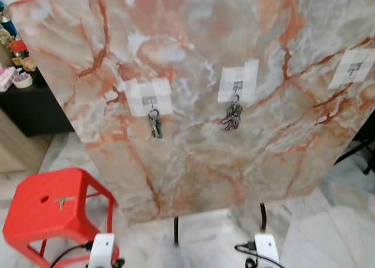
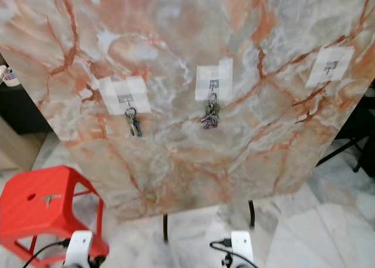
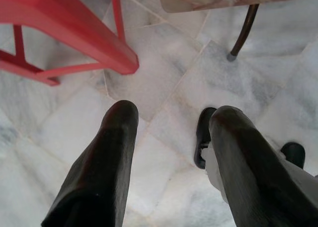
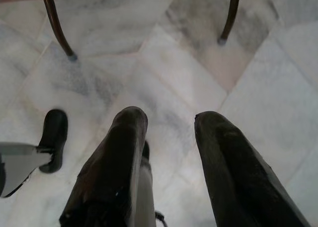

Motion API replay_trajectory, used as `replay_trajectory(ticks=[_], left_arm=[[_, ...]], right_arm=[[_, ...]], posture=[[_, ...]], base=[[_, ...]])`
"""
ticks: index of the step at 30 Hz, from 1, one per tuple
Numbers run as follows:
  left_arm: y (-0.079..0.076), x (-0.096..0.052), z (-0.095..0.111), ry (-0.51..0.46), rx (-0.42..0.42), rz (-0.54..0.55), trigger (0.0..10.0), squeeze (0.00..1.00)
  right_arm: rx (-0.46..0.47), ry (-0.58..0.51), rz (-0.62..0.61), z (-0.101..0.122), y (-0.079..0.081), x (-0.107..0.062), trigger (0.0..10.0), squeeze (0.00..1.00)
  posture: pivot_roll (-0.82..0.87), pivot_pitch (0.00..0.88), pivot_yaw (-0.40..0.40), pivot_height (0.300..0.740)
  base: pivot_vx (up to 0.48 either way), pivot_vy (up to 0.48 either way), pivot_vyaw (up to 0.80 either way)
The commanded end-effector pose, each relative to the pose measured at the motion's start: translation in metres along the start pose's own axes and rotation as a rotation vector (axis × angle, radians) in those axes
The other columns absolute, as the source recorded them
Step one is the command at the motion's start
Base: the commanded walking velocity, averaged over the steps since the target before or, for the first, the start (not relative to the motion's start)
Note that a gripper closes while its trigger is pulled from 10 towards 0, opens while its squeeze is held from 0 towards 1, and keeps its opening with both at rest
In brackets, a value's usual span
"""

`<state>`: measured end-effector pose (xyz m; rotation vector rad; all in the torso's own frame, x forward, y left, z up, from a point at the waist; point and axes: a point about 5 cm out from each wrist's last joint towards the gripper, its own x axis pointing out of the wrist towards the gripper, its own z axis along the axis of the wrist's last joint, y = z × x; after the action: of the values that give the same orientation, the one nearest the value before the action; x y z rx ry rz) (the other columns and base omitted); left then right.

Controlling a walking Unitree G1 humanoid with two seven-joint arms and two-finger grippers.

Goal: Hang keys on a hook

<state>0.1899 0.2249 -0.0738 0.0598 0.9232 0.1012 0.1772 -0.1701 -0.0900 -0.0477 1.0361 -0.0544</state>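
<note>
A marble-patterned board (image 1: 193, 156) stands upright before me with three taped hooks. A bunch of keys (image 1: 154, 126) hangs on the left hook (image 1: 150, 101). A second bunch with a purple key (image 1: 232, 117) hangs on the middle hook (image 1: 237, 86). The right hook (image 1: 353, 68) is bare. A single key (image 1: 62, 202) lies on the red stool (image 1: 35, 221) at lower left. Both arms hang low, wrists at the bottom edge. My left gripper (image 3: 171, 117) is open over the floor beside the stool. My right gripper (image 4: 171, 120) is open over bare tiles.
The board rests on thin dark legs (image 1: 176, 230) on a marble-tile floor (image 1: 328, 221). A dark cabinet with bottles and small items (image 1: 17, 63) stands at the far left. A black frame (image 1: 363, 148) shows at the right edge.
</note>
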Motion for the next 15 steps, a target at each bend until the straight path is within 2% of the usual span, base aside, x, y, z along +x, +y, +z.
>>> replay_trajectory(ticks=[1, 6, 12, 15], left_arm=[[0.005, -0.002, -0.009, 0.033, -0.010, 0.015, 10.0, 0.00], [0.015, -0.005, -0.015, 0.044, -0.012, 0.023, 10.0, 0.00], [0.018, -0.006, -0.020, 0.056, -0.003, 0.027, 10.0, 0.00], [0.018, -0.006, -0.021, 0.058, -0.002, 0.026, 10.0, 0.00]], right_arm=[[-0.017, 0.000, 0.009, 0.001, 0.002, 0.000, 10.0, 0.00], [-0.018, 0.000, 0.010, 0.000, 0.002, 0.000, 10.0, 0.00], [-0.008, -0.001, 0.012, -0.001, 0.002, 0.000, 10.0, 0.00], [0.012, 0.002, 0.011, -0.002, 0.003, 0.000, 10.0, 0.00]], posture=[[-0.03, 0.004, -0.007, 0.740], [-0.03, 0.000, -0.003, 0.740], [-0.03, 0.000, -0.003, 0.740], [-0.04, 0.000, -0.001, 0.740]], base=[[0.000, 0.000, 0.80], [0.000, 0.000, 0.80], [0.000, 0.000, 0.80], [0.000, 0.000, 0.00]])
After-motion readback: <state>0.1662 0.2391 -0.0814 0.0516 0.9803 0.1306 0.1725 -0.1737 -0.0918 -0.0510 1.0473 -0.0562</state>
